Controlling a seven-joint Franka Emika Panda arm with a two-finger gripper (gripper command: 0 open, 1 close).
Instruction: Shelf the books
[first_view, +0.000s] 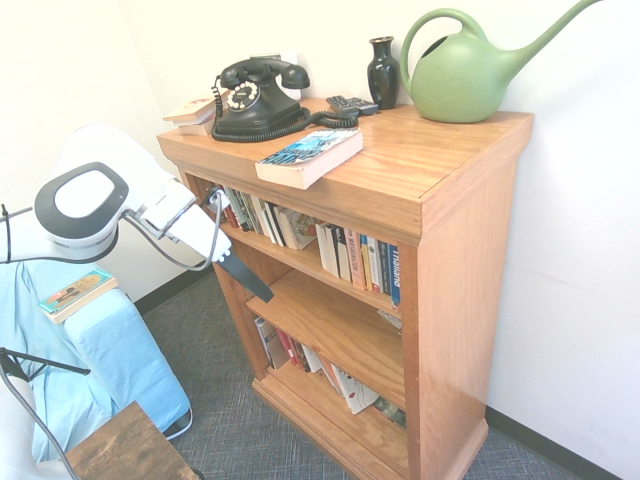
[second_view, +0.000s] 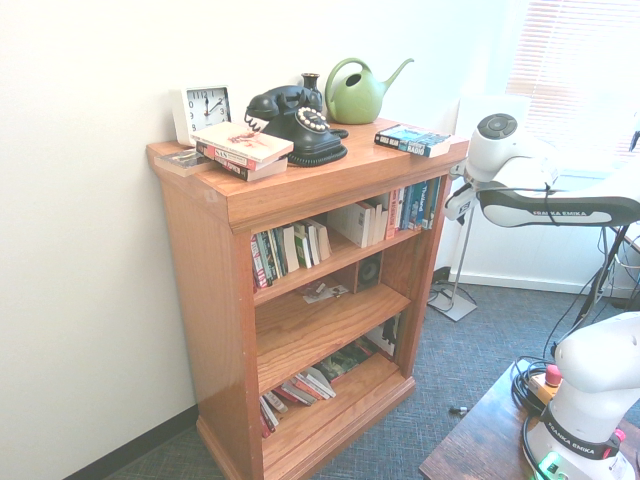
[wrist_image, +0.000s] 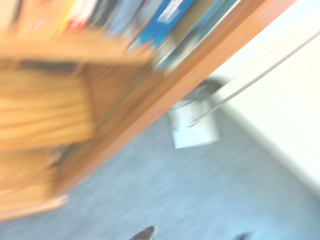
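On the bookcase (first_view: 440, 170) top lies a thick blue paperback (first_view: 308, 156) among others, stiff, fairly light; my empty gripper (first_view: 243, 274) stands wide, so I'd pinch its overhanging near edge.

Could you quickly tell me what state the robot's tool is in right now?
Tool: open, holding nothing, in front of the shelf.

Shelf (first_view: 440, 170) varnished glossy wood; watering can (first_view: 462, 82) smooth plastic.
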